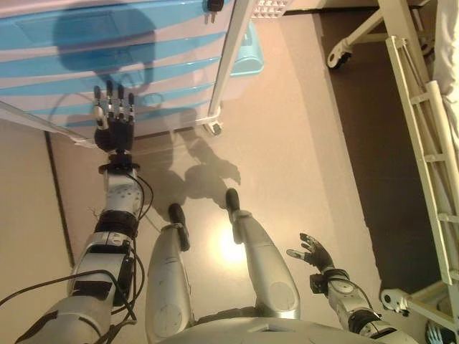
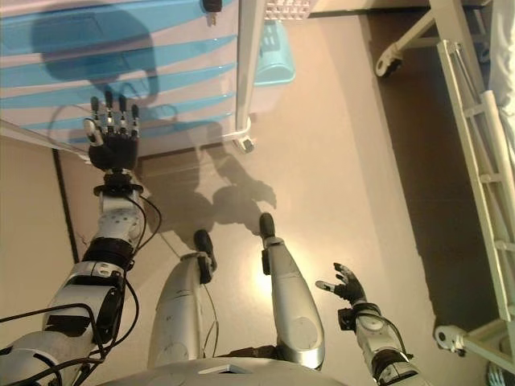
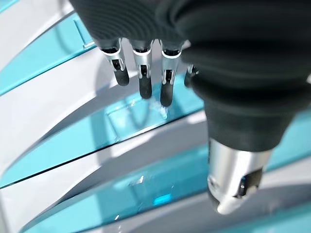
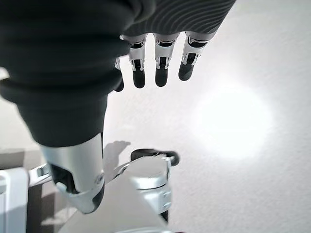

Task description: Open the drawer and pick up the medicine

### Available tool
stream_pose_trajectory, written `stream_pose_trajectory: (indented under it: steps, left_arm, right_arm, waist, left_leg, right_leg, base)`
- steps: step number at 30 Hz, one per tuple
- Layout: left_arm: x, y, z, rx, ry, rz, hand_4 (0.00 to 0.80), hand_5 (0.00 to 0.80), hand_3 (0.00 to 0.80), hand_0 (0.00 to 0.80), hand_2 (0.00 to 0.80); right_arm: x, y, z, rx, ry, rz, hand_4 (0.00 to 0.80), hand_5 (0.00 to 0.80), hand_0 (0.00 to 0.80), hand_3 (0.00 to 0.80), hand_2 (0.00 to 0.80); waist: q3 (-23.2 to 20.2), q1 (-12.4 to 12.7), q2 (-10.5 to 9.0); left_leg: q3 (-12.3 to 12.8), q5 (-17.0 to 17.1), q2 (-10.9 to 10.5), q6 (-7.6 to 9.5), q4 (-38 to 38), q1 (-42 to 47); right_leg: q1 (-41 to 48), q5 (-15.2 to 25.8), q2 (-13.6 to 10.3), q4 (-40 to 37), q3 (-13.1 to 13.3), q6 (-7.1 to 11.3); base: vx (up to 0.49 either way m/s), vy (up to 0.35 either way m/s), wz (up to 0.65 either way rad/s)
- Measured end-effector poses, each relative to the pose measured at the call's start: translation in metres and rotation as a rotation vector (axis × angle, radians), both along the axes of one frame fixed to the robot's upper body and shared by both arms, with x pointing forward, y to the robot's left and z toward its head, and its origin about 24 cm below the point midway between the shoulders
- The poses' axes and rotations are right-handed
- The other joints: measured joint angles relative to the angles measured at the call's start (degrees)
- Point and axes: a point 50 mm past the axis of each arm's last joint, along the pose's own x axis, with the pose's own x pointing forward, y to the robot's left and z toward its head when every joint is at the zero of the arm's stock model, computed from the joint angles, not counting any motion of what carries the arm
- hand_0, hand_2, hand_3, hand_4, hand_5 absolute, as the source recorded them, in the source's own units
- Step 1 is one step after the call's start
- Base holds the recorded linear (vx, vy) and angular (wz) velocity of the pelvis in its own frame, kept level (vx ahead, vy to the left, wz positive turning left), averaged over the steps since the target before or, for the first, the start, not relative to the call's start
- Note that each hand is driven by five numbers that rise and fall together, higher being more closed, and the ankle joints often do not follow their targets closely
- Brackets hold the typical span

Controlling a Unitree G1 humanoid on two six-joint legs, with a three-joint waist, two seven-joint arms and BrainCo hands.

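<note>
A drawer cabinet (image 1: 86, 64) with white and light-blue striped drawer fronts stands at the upper left; its drawers look closed. My left hand (image 1: 115, 118) is stretched toward it with fingers straight, their tips (image 3: 146, 87) just short of a blue band on a drawer front (image 3: 146, 121). It holds nothing. My right hand (image 1: 314, 252) hangs low at the right, above the floor, fingers relaxed and empty. No medicine shows in any view.
A white frame post (image 1: 233, 57) with a castor (image 1: 213, 128) stands at the cabinet's right edge, a light-blue bin (image 1: 247, 54) behind it. A white bed frame (image 1: 423, 136) on wheels runs along the right side over a dark floor strip.
</note>
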Motion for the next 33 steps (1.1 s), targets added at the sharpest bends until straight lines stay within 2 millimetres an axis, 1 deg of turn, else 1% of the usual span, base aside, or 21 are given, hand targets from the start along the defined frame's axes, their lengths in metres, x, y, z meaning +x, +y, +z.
stream_pose_trajectory:
  steps: [1, 3, 4, 5, 6, 7, 10, 11, 14, 16, 17, 18, 19, 20, 21, 25, 28, 31, 32, 33]
  left_arm:
    - [0.002, 0.004, 0.01, -0.001, -0.018, 0.007, 0.0, 0.0, 0.0, 0.0, 0.0]
    - [0.002, 0.01, 0.015, 0.008, -0.024, 0.022, 0.0, 0.0, 0.0, 0.0, 0.0]
    - [0.004, 0.01, 0.022, 0.002, -0.043, 0.021, 0.0, 0.0, 0.0, 0.0, 0.0]
    - [0.006, 0.012, 0.025, 0.002, -0.046, 0.024, 0.0, 0.0, 0.0, 0.0, 0.0]
    - [0.005, 0.013, 0.023, -0.009, -0.045, 0.026, 0.0, 0.0, 0.0, 0.0, 0.0]
    - [0.006, 0.012, 0.023, -0.014, -0.052, 0.024, 0.0, 0.0, 0.0, 0.0, 0.0]
    - [0.006, 0.01, 0.022, -0.031, -0.068, 0.011, 0.0, 0.0, 0.0, 0.0, 0.0]
    - [0.007, 0.01, 0.024, -0.044, -0.076, 0.01, 0.0, 0.0, 0.0, 0.0, 0.0]
    - [0.007, 0.009, 0.024, -0.066, -0.094, 0.003, 0.0, 0.0, 0.0, 0.0, 0.0]
    - [0.007, 0.004, 0.023, -0.067, -0.113, -0.013, 0.0, 0.0, 0.0, 0.0, 0.0]
    - [0.007, 0.004, 0.023, -0.069, -0.118, -0.016, 0.0, 0.0, 0.0, 0.0, 0.0]
    - [0.007, 0.002, 0.021, -0.068, -0.119, -0.025, 0.053, 0.053, 0.053, 0.053, 0.053]
    - [0.007, -0.003, 0.018, -0.067, -0.125, -0.045, 0.464, 0.464, 0.464, 0.464, 0.464]
    - [0.007, -0.006, 0.017, -0.059, -0.144, -0.066, 0.656, 0.656, 0.656, 0.656, 0.656]
    - [0.006, -0.007, 0.015, -0.049, -0.155, -0.076, 0.8, 0.8, 0.8, 0.8, 0.8]
    - [0.004, -0.011, 0.005, -0.041, -0.142, -0.108, 0.8, 0.8, 0.8, 0.8, 0.8]
    - [0.003, -0.016, -0.003, -0.052, -0.121, -0.141, 0.8, 0.8, 0.8, 0.8, 0.8]
    - [0.001, -0.023, -0.018, -0.132, -0.099, -0.163, 0.8, 0.8, 0.8, 0.8, 0.8]
    - [-0.001, -0.026, -0.025, -0.165, -0.092, -0.172, 0.8, 0.8, 0.8, 0.8, 0.8]
    - [-0.007, -0.032, -0.035, -0.201, -0.09, -0.191, 0.8, 0.8, 0.8, 0.8, 0.8]
  right_arm:
    - [0.0, 0.002, 0.0, 0.0, 0.001, 0.019, 0.0, 0.0, 0.0, 0.0, 0.0]
    - [0.0, 0.006, 0.0, 0.005, -0.005, 0.046, 0.0, 0.0, 0.0, 0.0, 0.0]
    - [-0.002, 0.008, 0.0, 0.007, -0.009, 0.06, 0.0, 0.0, 0.0, 0.0, 0.0]
    - [-0.003, 0.011, -0.001, 0.009, -0.007, 0.071, 0.0, 0.0, 0.0, 0.0, 0.0]
    - [-0.003, 0.013, -0.001, 0.009, -0.005, 0.085, 0.0, 0.0, 0.0, 0.0, 0.0]
    - [-0.003, 0.014, -0.001, 0.011, -0.008, 0.091, 0.0, 0.0, 0.0, 0.0, 0.0]
    - [-0.005, 0.016, -0.003, 0.01, -0.001, 0.109, 0.0, 0.0, 0.0, 0.0, 0.0]
    - [-0.005, 0.018, -0.003, 0.011, 0.0, 0.119, 0.0, 0.0, 0.0, 0.0, 0.0]
    - [-0.006, 0.019, -0.003, 0.013, 0.003, 0.12, 0.0, 0.0, 0.0, 0.0, 0.0]
    - [-0.007, 0.02, -0.004, 0.015, 0.012, 0.12, 0.0, 0.0, 0.0, 0.0, 0.0]
    - [-0.007, 0.02, -0.004, 0.014, 0.018, 0.123, 0.0, 0.0, 0.0, 0.0, 0.0]
    - [-0.007, 0.021, -0.004, 0.015, 0.021, 0.124, 0.0, 0.0, 0.0, 0.0, 0.0]
    - [-0.009, 0.021, -0.004, 0.017, 0.02, 0.125, 0.0, 0.0, 0.0, 0.0, 0.0]
    - [-0.008, 0.021, -0.004, 0.015, 0.019, 0.125, 0.0, 0.0, 0.0, 0.0, 0.0]
    - [-0.008, 0.021, -0.004, 0.015, 0.02, 0.123, 0.0, 0.0, 0.0, 0.0, 0.0]
    - [-0.008, 0.021, -0.004, 0.014, 0.033, 0.122, 0.0, 0.0, 0.0, 0.0, 0.0]
    - [-0.008, 0.021, -0.005, 0.013, 0.044, 0.12, 0.0, 0.0, 0.0, 0.0, 0.0]
    - [-0.008, 0.021, -0.005, 0.01, 0.05, 0.12, 0.0, 0.0, 0.0, 0.0, 0.0]
    - [-0.008, 0.021, -0.006, 0.006, 0.052, 0.117, 0.0, 0.0, 0.0, 0.0, 0.0]
    - [-0.008, 0.022, -0.006, 0.002, 0.054, 0.114, 0.0, 0.0, 0.0, 0.0, 0.0]
  waist:
    - [0.1, -0.2, -0.28]
    - [0.0, -0.8, -0.51]
    - [0.0, -0.8, -0.55]
    - [0.1, -0.8, -0.63]
    - [0.1, -1.0, -0.62]
    - [0.0, -1.0, -0.66]
    - [0.2, -1.4, -0.88]
    - [0.3, -1.3, -1.13]
    - [0.4, -1.6, -1.32]
    - [0.5, -1.3, -1.28]
    - [0.9, -1.1, -1.32]
    - [1.2, -1.1, -1.21]
    - [1.2, -0.9, -1.21]
    - [1.2, -0.6, -1.2]
    - [1.2, -0.6, -1.19]
    - [1.2, -0.8, -1.19]
    - [1.2, -0.6, -1.19]
    - [1.2, -0.4, -1.17]
    - [1.3, -0.3, -1.15]
    - [1.3, -0.2, -1.13]
  left_leg:
    - [-0.2, -0.3, 0.0, 0.18, 0.3, -0.1]
    - [0.1, -0.4, 0.4, 0.51, 0.8, -0.4]
    - [0.5, -0.6, 0.4, 0.65, 0.9, -0.5]
    - [0.6, -0.6, 0.5, 0.79, 1.1, -0.6]
    - [0.5, -1.1, 0.7, 0.57, 1.7, -0.6]
    - [0.6, -1.3, 0.7, 0.9, 1.8, -0.5]
    - [0.6, -0.8, 0.6, 1.24, 2.1, -0.8]
    - [0.7, -1.2, 0.6, 1.27, 2.2, -0.7]
    - [0.8, -1.2, 0.6, 1.04, 2.1, -0.8]
    - [0.9, -1.3, 0.4, 0.9, 1.6, -0.6]
    - [0.6, -1.5, 0.4, 0.8, 1.6, -0.1]
    - [0.4, -1.6, 0.5, 0.94, 1.6, 0.5]
    - [0.5, -1.6, 0.5, 1.23, 1.3, 0.7]
    - [0.5, -1.4, 0.5, 1.32, 1.2, 0.7]
    - [0.5, -1.2, 0.4, 1.32, 1.2, 0.7]
    - [0.1, -1.1, -0.2, 1.46, -0.7, 2.7]
    - [-0.3, -1.1, -0.5, 1.6, -1.6, 3.9]
    - [-0.9, -0.9, -0.9, 1.52, -3.4, 6.3]
    - [-1.1, -0.7, -1.1, 1.48, -4.4, 7.4]
    - [-1.3, -0.4, -1.3, 1.4, -5.7, 8.6]
  right_leg:
    - [0.1, -0.3, 0.1, -0.3, 0.0, 0.08]
    - [0.3, 0.8, 0.3, -0.9, 0.3, 0.31]
    - [0.1, 0.9, 0.3, -1.1, 0.3, 0.12]
    - [0.1, 1.3, 0.4, -1.2, 0.3, 0.32]
    - [0.4, 1.5, 0.6, -1.4, 0.3, 0.44]
    - [0.5, 1.5, 0.5, -1.5, 0.1, 0.38]
    - [0.3, 1.6, 0.3, -1.1, 0.1, 0.43]
    - [0.4, 1.5, 0.2, -1.1, 0.1, 0.35]
    - [0.4, 1.7, 0.2, -1.3, 0.2, 0.57]
    - [0.6, 1.6, 0.1, -1.9, 0.2, 0.35]
    - [1.4, 1.6, 0.2, -2.4, 0.1, 0.28]
    - [2.4, 1.6, 0.3, -3.0, -0.1, 0.28]
    - [2.6, 1.6, 0.2, -3.0, -0.2, 0.37]
    - [2.6, 1.6, 0.1, -3.1, -0.2, 0.48]
    - [2.6, 1.6, 0.0, -3.2, -0.2, 0.55]
    - [3.8, 1.6, -0.7, -3.2, -0.5, 0.54]
    - [4.9, 1.6, -1.1, -3.2, -1.5, 0.53]
    - [6.7, 1.6, -1.3, -3.1, -2.1, 0.52]
    - [7.5, 1.5, -1.6, -3.3, -2.8, 0.45]
    - [8.3, 1.4, -1.8, -3.6, -3.7, 0.34]
  base:
    - [0.121, 0.042, -0.05]
    - [0.025, 0.018, -0.13]
    - [0.022, 0.022, -0.14]
    - [0.022, 0.021, -0.15]
    - [-0.071, -0.011, -0.15]
    - [-0.068, -0.016, -0.06]
    - [0.013, 0.002, 0.02]
    - [0.0, 0.0, 0.0]
    - [0.017, -0.008, 0.0]
    - [0.113, -0.001, -0.01]
    - [0.011, -0.057, 0.03]
    - [0.009, -0.064, 0.05]
    - [-0.086, -0.096, 0.08]
    - [-0.084, -0.091, 0.06]
    - [-0.085, -0.085, 0.06]
    - [-0.002, -0.056, 0.06]
    - [-0.013, -0.063, 0.12]
    - [-0.012, -0.093, 0.11]
    - [-0.025, -0.095, 0.11]
    - [-0.038, -0.098, 0.13]
